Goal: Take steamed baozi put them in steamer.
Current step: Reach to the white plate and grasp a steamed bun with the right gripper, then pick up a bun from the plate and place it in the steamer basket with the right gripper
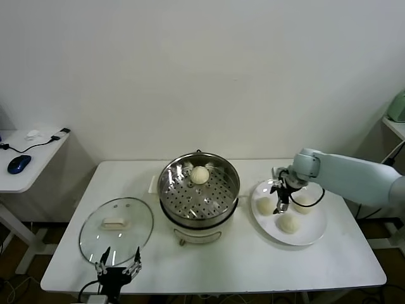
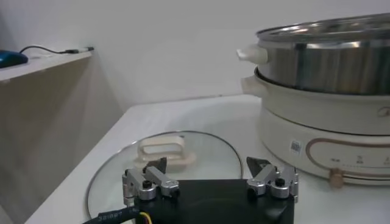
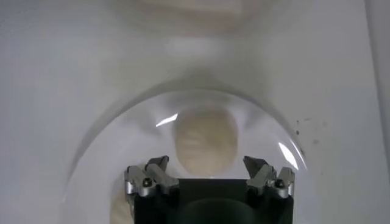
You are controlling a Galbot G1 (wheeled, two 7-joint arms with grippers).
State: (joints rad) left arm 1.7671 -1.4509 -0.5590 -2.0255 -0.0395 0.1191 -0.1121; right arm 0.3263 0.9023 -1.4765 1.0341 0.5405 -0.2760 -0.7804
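Left gripper [image 1: 118,261] is sitting parked at the table's [image 1: 221,266] near edge, fingers spread open, holding nothing, just before the glass lid [image 1: 116,229], which is lying flat with its white knob [image 1: 114,222] up. Steamer [image 1: 199,196] is standing mid-table with one baozi [image 1: 200,175] resting on its perforated tray at the far side. Right gripper [image 1: 281,197] is hovering over the white plate [image 1: 312,235], fingers apart and gripping nothing, pointing down among the three baozi [image 1: 288,222] lying there; in the right wrist view one bun [image 3: 205,140] is showing between the open fingers.
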